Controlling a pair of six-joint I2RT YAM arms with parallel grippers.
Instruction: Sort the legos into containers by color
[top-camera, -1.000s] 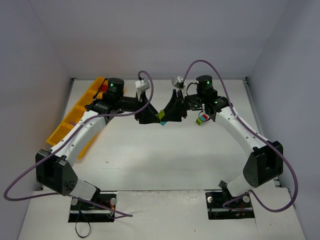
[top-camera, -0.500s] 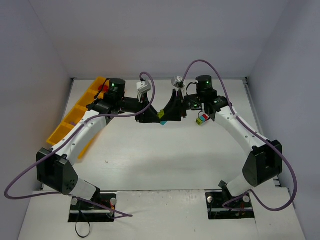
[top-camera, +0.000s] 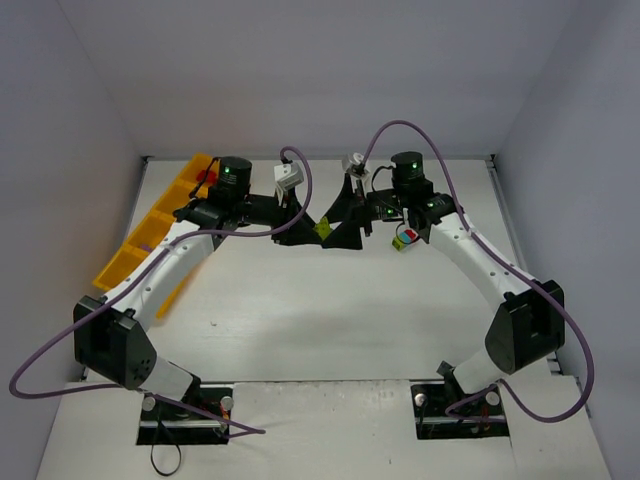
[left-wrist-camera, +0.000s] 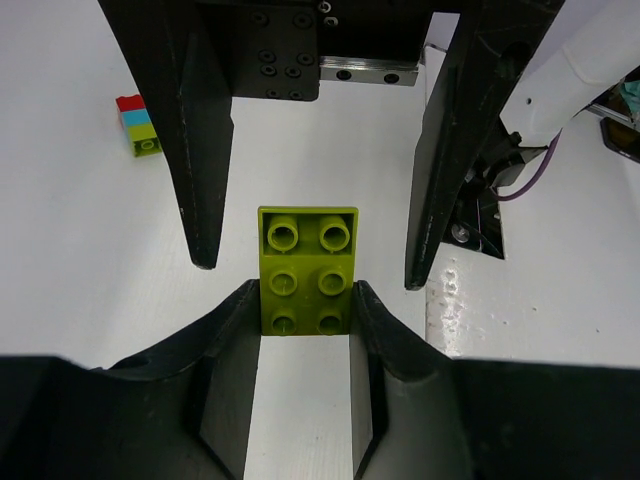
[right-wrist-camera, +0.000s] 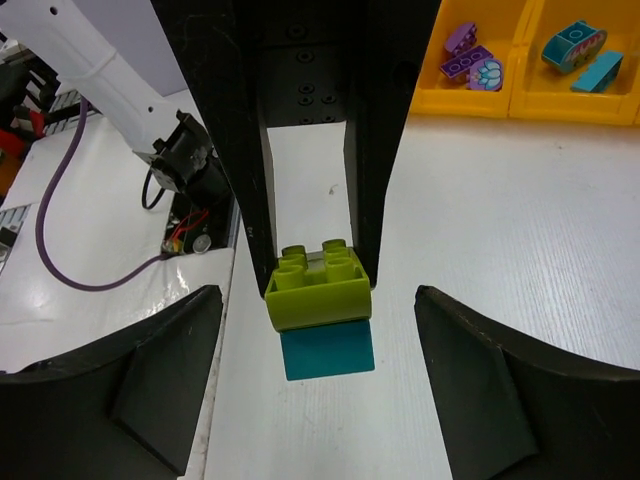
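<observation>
The left pincer (left-wrist-camera: 303, 295) is clamped on the lime brick (left-wrist-camera: 306, 270), which has a teal brick (right-wrist-camera: 328, 352) stuck beneath it, and holds both off the desk (left-wrist-camera: 80, 260). Just beyond, the right pincer (right-wrist-camera: 318, 292), closed a second ago, now stands apart and touches nothing. The handover looks done. The two colours remain joined, and the yellow tray (right-wrist-camera: 470, 102) lies well off.

Both arms reach inward over tabletop (top-camera: 330, 320). Left claw (top-camera: 303, 230) and right claw (top-camera: 343, 228) face each other tip to tip at far middle. Lime lego (top-camera: 322, 229) between them; grip too small to judge. Multicoloured lego stack (top-camera: 403, 240) just beside right wrist. Orange-yellow tray (top-camera: 128, 258) angled along left edge, red piece (top-camera: 208, 176) at far end.
</observation>
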